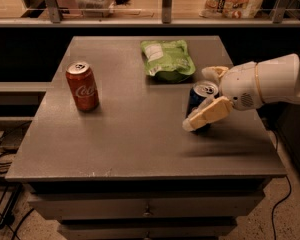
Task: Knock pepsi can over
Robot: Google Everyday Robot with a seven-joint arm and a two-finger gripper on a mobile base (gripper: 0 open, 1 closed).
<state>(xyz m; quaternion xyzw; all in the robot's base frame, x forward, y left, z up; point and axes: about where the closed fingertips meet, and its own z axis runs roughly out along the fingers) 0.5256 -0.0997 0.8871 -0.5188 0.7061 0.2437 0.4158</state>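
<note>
The pepsi can [196,100] is dark blue with a silver top and stands at the right side of the grey table [130,139], leaning slightly. My gripper [197,102] reaches in from the right and is open, with its jaws straddling the can. The near finger [208,114] lies across the can's lower front. The far finger [214,72] sits just behind the can's top. The white arm [270,81] hides the can's right side.
A red Coca-Cola can [82,85] stands upright at the table's left. A green snack bag [167,59] lies at the back centre, just behind the pepsi can. A shelf with packages runs behind the table. Cables lie on the floor at left.
</note>
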